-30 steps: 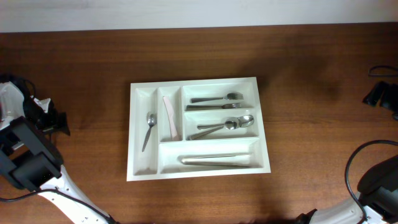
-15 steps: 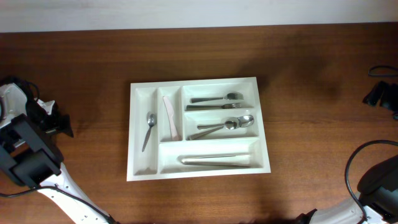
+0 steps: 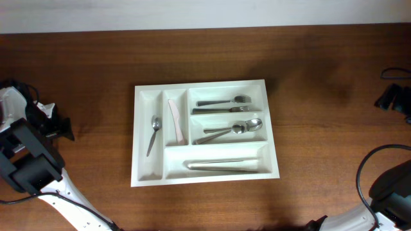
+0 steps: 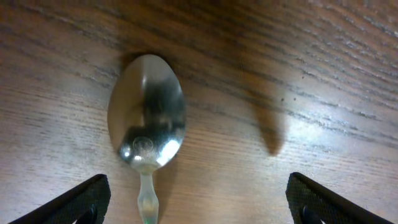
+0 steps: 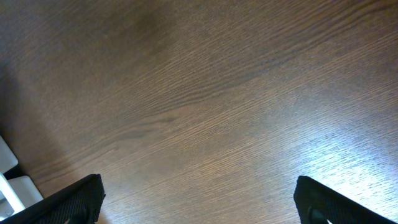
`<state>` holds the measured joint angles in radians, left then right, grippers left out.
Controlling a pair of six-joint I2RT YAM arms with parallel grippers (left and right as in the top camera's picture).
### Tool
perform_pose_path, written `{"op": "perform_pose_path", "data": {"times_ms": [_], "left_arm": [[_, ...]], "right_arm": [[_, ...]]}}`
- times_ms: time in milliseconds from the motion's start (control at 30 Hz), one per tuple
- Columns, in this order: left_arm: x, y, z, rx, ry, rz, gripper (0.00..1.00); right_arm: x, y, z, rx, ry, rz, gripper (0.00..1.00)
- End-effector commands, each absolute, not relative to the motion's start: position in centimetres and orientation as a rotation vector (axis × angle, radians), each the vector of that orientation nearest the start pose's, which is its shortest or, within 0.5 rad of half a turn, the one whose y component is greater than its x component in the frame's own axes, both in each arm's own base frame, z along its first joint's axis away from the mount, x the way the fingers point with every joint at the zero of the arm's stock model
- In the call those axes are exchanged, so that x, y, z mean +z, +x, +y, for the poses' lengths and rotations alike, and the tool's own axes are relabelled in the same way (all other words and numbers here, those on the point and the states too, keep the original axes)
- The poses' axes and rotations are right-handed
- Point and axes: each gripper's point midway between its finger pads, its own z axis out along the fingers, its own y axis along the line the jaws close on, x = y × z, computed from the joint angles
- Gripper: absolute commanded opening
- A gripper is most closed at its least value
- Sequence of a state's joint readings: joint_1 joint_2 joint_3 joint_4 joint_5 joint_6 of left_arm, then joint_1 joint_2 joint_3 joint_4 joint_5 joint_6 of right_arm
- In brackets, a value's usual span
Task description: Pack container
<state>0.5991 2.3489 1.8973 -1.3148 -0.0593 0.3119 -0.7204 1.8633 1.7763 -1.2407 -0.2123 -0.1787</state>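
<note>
The white cutlery tray (image 3: pixel 148 170) lies in the middle of the table. It holds a small spoon (image 3: pixel 154 131), a pale knife (image 3: pixel 176 120), forks (image 3: pixel 225 102), spoons (image 3: pixel 231 130) and long knives (image 3: pixel 225 165) in separate compartments. My left gripper (image 3: pixel 61 128) is at the far left edge, low over the wood. In the left wrist view it is open (image 4: pixel 196 208), with a loose metal spoon (image 4: pixel 146 121) lying on the table, its handle running between the fingers nearer the left one. My right gripper (image 3: pixel 388 96) is at the far right, open and empty (image 5: pixel 199 202) over bare wood.
The wooden table (image 3: pixel 321 58) runs to a pale wall at the back. Black cables (image 3: pixel 369 167) loop at the right front. A white object (image 5: pixel 9 180) shows at the lower left corner of the right wrist view.
My left gripper has shifted slightly at the left edge of the table. The tray, its contents and the right arm have not moved.
</note>
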Motion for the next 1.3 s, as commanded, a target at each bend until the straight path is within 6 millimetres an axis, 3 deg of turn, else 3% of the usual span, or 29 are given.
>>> {"op": "perform_pose_path", "data": {"times_ms": [0, 267, 400, 600, 700, 733, 1267], "left_arm": [[0.61, 33.37, 24.20, -0.057, -0.448, 3.284, 0.92], [0.56, 33.60, 24.34, -0.050, -0.430, 3.276, 0.91], [0.56, 33.58, 24.35, -0.050, -0.431, 3.277, 0.73], [0.58, 33.53, 24.29, -0.053, -0.430, 3.279, 0.69], [0.58, 33.53, 24.29, -0.053, -0.430, 3.279, 0.49], [0.58, 33.52, 24.30, -0.052, -0.430, 3.280, 0.47], [0.58, 33.50, 24.26, -0.054, -0.431, 3.280, 0.46]], "right_arm": [[17.70, 32.71, -23.57, 0.127, 0.716, 2.716, 0.99], [17.72, 32.70, -23.57, 0.127, 0.716, 2.716, 0.99], [17.70, 32.71, -23.57, 0.127, 0.717, 2.716, 0.99], [17.70, 32.71, -23.57, 0.127, 0.716, 2.716, 0.99], [17.70, 32.71, -23.57, 0.127, 0.716, 2.716, 0.99], [17.70, 32.71, -23.57, 0.127, 0.716, 2.716, 0.99], [17.70, 32.71, -23.57, 0.127, 0.717, 2.716, 0.99]]}}
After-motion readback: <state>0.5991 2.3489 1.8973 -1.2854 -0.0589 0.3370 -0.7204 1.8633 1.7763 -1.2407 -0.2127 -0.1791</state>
